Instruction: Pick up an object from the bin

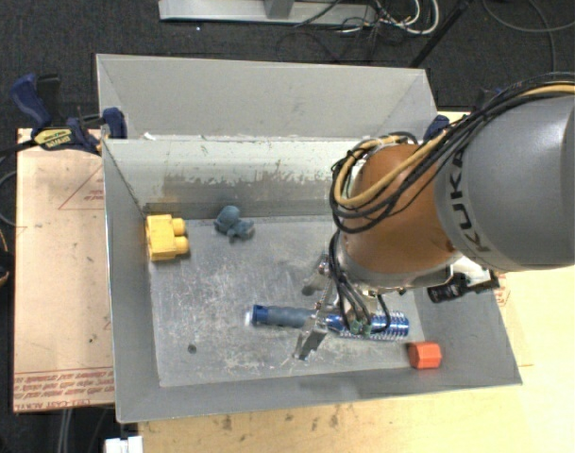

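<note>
— Nearest the gripper (313,340)?
— A dark blue cylinder (279,317), lying flat on the floor of the grey bin (268,111), front of centre, long axis running left to right.
— And the gripper itself?
— Down at the cylinder's right end, touching or just above; cannot tell which. Clenched or released, cannot tell either.
— Anything right beside?
— A blue-and-white striped piece (386,326), just right of the gripper and in line with the cylinder. Joined to it or separate, cannot tell; hidden under the wrist in between.
— Further out?
— A small orange block (424,355) near the front right corner, just apart from the striped piece. Well off to the left, a yellow toy brick (165,237) with two studs facing right, close to the left wall. Near it, toward the back wall, a small grey-blue lump (233,223), shape unclear.
— Any writing?
— "KUK" in dark letters on the grey arm link (514,187), running up its side beside the orange cover (396,215). Yellow and black cables (348,173) looped across that cover. Markings on the striped piece too small to read.
</note>
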Tool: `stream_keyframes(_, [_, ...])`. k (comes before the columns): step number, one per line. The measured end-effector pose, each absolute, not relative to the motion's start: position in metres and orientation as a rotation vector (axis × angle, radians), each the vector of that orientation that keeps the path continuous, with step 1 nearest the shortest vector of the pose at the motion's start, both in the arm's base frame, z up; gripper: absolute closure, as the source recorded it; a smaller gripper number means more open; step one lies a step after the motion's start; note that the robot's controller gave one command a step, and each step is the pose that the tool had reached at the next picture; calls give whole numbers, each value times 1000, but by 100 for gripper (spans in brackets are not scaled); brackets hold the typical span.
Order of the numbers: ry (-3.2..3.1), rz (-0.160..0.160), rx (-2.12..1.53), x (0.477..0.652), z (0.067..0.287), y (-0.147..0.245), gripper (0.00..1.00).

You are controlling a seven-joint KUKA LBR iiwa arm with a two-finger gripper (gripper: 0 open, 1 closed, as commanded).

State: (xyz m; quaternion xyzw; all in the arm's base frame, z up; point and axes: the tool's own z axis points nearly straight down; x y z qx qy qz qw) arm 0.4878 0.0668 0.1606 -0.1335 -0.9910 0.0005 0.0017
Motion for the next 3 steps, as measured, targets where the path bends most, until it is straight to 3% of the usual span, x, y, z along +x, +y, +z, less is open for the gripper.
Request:
stream_keyframes(1, [-3074, -4, -658, 512, 79, 10, 0])
stream_keyframes(2, [-3079, -5, -657, 513, 81, 11, 100])
stream_keyframes(3, [-3062, -3, -735, 513, 219, 2, 100])
